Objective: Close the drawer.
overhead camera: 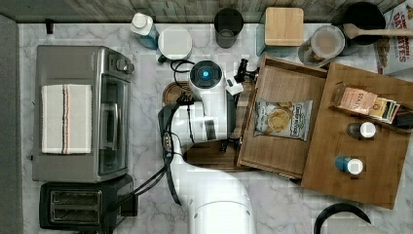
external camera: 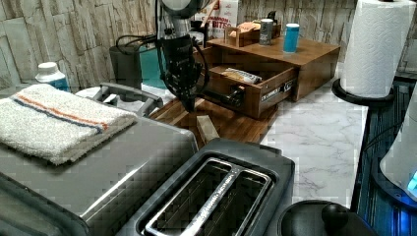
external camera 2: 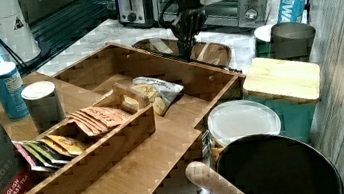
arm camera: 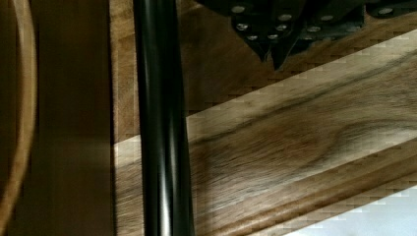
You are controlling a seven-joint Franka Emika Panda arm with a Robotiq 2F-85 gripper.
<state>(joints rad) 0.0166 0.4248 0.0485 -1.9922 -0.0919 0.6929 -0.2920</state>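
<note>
So the drawer (overhead camera: 280,122) is pulled out; the claw (external camera: 188,104) hangs pressed together just before its front, over the cutting board (external camera: 231,123). Next: push inward.

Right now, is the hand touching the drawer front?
Apart. In the left view, the hand hangs over the cutting board, with bare board showing between it and the drawer front.
</note>
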